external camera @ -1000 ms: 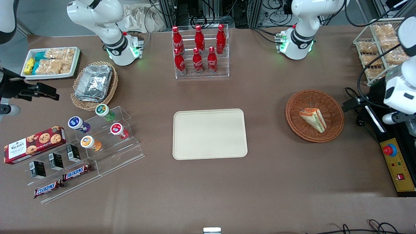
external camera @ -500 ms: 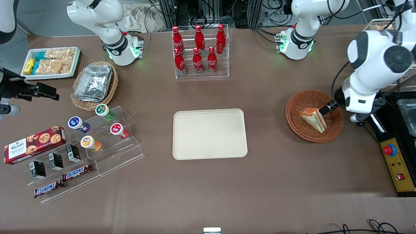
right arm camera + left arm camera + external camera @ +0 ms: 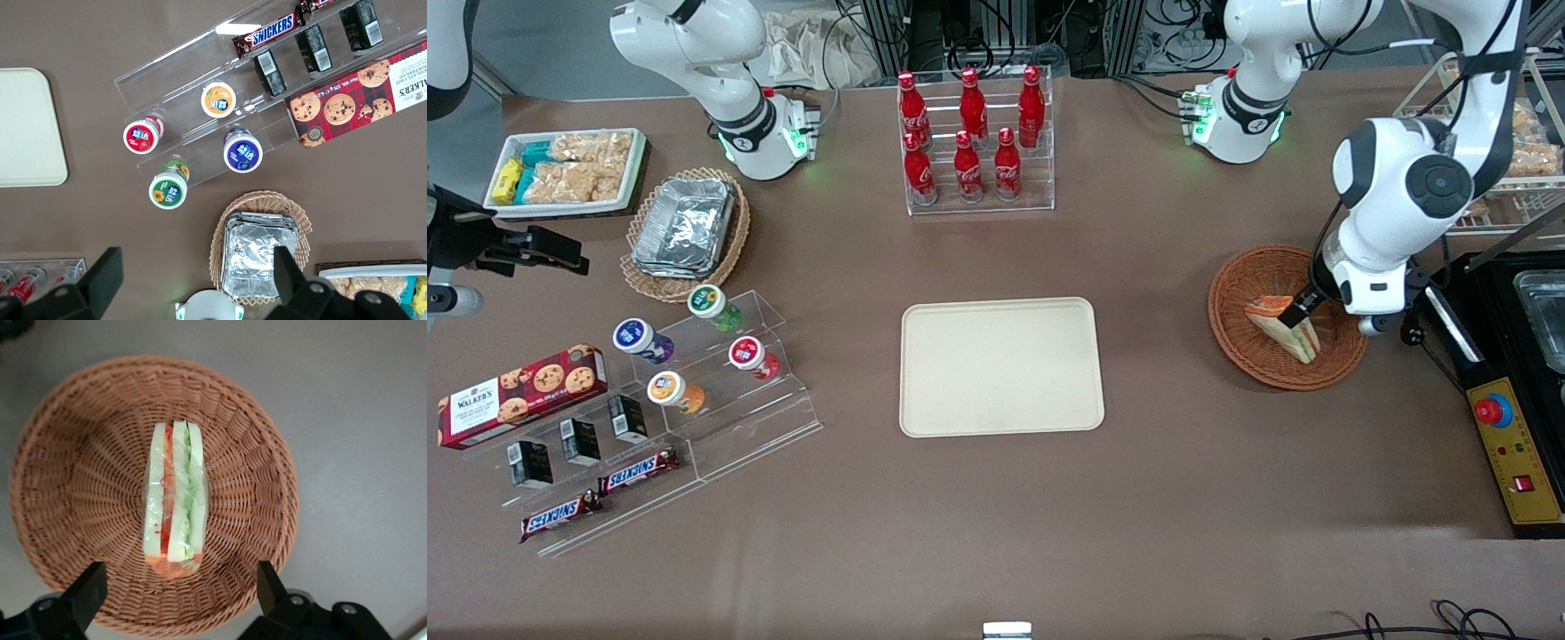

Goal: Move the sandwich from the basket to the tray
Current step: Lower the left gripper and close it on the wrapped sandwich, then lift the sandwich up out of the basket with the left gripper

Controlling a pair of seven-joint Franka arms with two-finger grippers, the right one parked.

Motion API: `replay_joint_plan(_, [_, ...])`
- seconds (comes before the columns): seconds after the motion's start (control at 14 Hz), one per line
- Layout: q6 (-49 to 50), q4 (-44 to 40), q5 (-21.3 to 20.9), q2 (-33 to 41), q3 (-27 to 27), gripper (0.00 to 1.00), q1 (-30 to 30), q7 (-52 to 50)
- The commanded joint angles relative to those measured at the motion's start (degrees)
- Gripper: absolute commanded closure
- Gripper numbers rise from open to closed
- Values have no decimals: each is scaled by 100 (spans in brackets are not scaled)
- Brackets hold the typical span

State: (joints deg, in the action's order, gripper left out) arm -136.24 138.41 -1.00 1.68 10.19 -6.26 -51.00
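The sandwich (image 3: 1304, 339), a wrapped wedge with green, red and orange layers, lies in the reddish-brown wicker basket (image 3: 1232, 331) toward the working arm's end of the table. My left gripper (image 3: 1298, 309) hangs well above the sandwich, partly covering it in the front view. In the left wrist view the sandwich (image 3: 175, 500) rests edge-up on the floor of the basket (image 3: 267, 460). There the gripper (image 3: 180, 595) is open wide, its black fingers (image 3: 90, 592) apart over the basket's rim, holding nothing. The cream tray (image 3: 1000, 366) lies flat mid-table, bare.
A rack of red cola bottles (image 3: 971, 142) stands farther from the front camera than the tray. A yellow control box (image 3: 1516, 462) and a wire snack rack (image 3: 1494, 142) sit beside the basket. A tan basket with foil trays (image 3: 685, 227) and an acrylic stand (image 3: 694, 391) lie toward the parked arm's end.
The left arm has swung in from the table's edge toward the basket. Its gripper came down and in over the basket, still well above the sandwich. The sandwich has not moved.
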Motion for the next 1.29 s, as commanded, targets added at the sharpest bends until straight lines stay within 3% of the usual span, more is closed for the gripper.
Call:
replay_joint_plan(0.0, [-691, 343, -119, -202, 10, 0, 11, -296])
replay_joint_plan(0.36, [-1413, 565, -128, -598, 1, 1, -16, -287])
replay_joint_plan(0.43, [-1475, 556, -128, -660, 1, 11, -16, -270])
replay_joint_plan(0.71, [-1493, 521, -312, -669, -34, 88, -51, -243])
replay_joint_plan(0.79, [-1493, 521, -330, -669, -34, 100, -51, -243])
replay_joint_plan(1.21, [-1021, 328, -374, -222, -17, 100, -42, 98])
